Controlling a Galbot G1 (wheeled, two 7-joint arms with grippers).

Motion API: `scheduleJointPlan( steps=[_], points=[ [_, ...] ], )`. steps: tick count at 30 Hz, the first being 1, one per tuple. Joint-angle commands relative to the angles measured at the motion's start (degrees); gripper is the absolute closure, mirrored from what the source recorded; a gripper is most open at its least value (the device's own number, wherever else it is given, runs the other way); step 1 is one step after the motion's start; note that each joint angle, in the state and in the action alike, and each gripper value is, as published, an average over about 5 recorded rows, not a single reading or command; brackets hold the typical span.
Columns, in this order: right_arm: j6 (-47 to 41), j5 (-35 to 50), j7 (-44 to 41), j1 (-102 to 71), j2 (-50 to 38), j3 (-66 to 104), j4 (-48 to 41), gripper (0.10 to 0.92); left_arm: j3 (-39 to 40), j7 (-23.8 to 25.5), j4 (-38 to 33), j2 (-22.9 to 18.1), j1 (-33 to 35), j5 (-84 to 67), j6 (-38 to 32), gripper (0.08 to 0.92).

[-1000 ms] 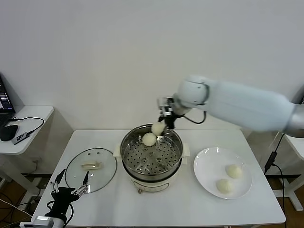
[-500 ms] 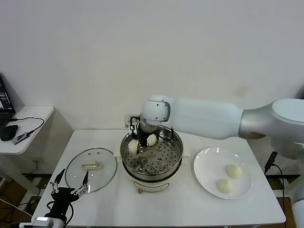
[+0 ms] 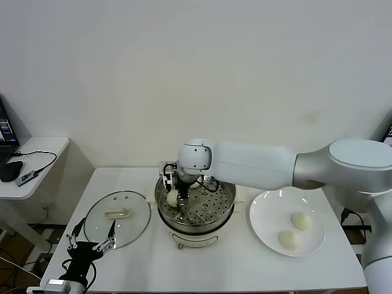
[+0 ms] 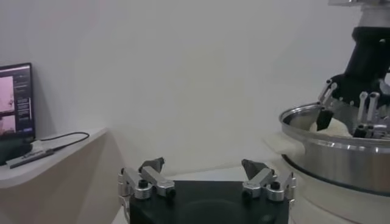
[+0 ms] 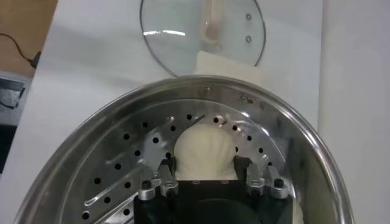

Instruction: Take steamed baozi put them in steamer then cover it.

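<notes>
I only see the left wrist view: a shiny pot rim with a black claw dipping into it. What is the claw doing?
Observer: That is the right end effector. It is releasing a baozi onto the steamer's perforated tray.
Visitor: Any other buns?
Observer: Two more baozi lie on a white plate to the right of the steamer.
Visitor: And the lid?
Observer: The glass lid lies flat on the table, to the left of the steamer.
Visitor: Where is my camera?
Observer: On the left end effector, open and idle near the table's front left corner.
</notes>
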Motion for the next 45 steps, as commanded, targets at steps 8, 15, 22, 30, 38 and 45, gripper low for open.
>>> scheduleJointPlan(
  steps=[8, 15, 22, 30, 38, 45],
  points=[
    [1.7, -1.3, -9.1, 8.4, -4.5, -0.5, 5.2, 0.215, 0.1, 0.0, 0.0, 0.2, -0.1, 0.0, 0.0, 0.177],
    [8.4, -4.2, -18.3, 18.5, -17.1, -2.7, 14.7, 0.203, 0.2, 0.0, -0.7, 0.5, -0.1, 0.0, 0.1, 0.177],
    [13.8, -11.4, -22.9, 20.5, -33.8, -3.9, 22.5, 0.203, 0.9, 0.1, -1.4, 0.8, 0.2, 0.1, 0.1, 0.177],
    [20.4, -22.8, -27.0, 10.9, -51.5, 1.8, 24.4, 0.203, 2.2, 0.2, -2.2, 1.0, 1.1, 1.0, 0.1, 0.177],
    [24.3, -33.0, -28.2, -15.5, -60.5, 20.6, 24.4, 0.203, 2.5, 0.2, -1.6, 1.4, 1.5, 1.5, 0.0, 0.177],
    [25.5, -38.6, -27.0, -28.4, -61.8, 25.4, 22.5, 0.203, 2.4, 0.2, -1.9, 1.0, 1.8, 2.1, 0.1, 0.177]
  ],
)
